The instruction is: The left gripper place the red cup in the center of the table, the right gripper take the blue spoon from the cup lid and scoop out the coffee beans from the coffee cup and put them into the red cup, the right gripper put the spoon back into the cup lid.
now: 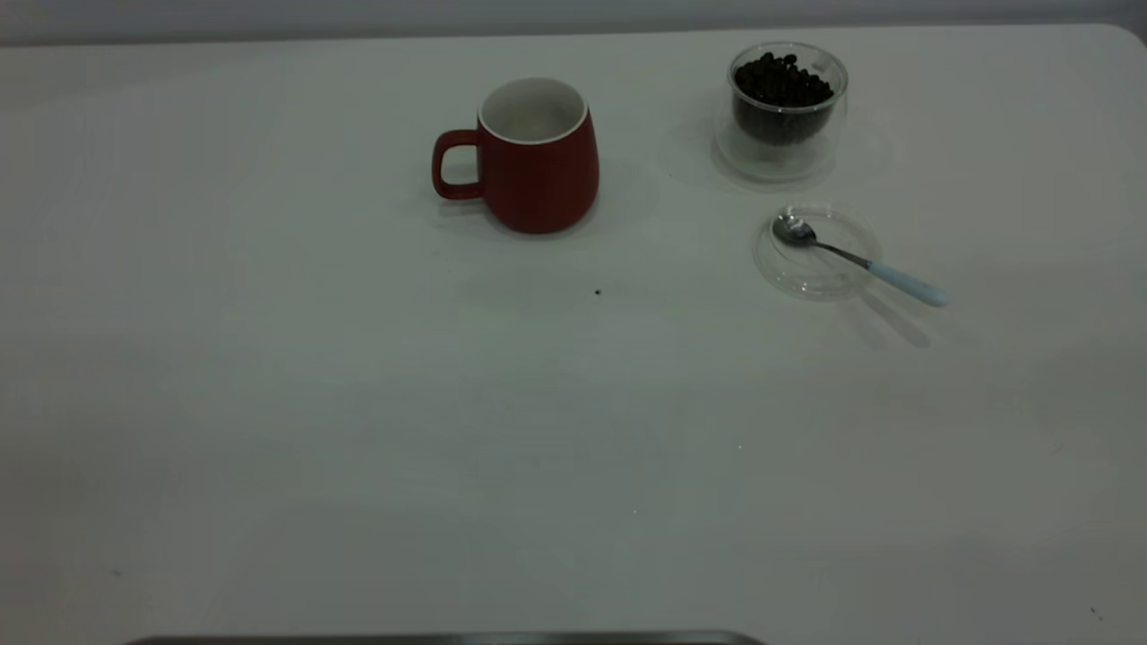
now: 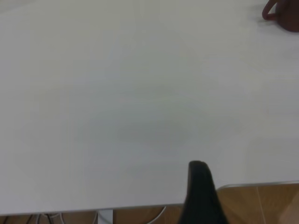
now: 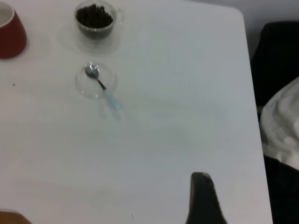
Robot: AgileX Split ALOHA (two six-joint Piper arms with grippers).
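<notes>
Two arms are ours to run, and neither is over the work: in the exterior view no claw shows at all, and each wrist view shows only a dark finger tip, the left claw (image 2: 202, 193) at the near edge of the counter (image 1: 269, 403) and the right claw (image 3: 202, 198) far back from the things, so we cannot tell whether either is spread or pressed together. We judge the first step settled or nearly so, since the red cup (image 1: 540, 161) stands upright near the middle of the far half, handle toward the left arm's side and its white inside bare of beans. That leaves the spoon step to begin. The blue spoon (image 1: 858, 260) lies with its metal bowl inside the cup lid (image 1: 817, 251) and its pale handle sticking out past the rim toward the near right. The coffee cup (image 1: 787, 112) stands just beyond the lid, well apart from the red cup, heaped with coffee beans (image 1: 781, 82). Next we need the right claw to come in over the handle, line up across it and pinch it where it overhangs the rim. Nothing blocks that path; our worries are the low, thin handle and a light glass lid that may slide. One dark speck (image 1: 598, 291) sits near the red cup.
</notes>
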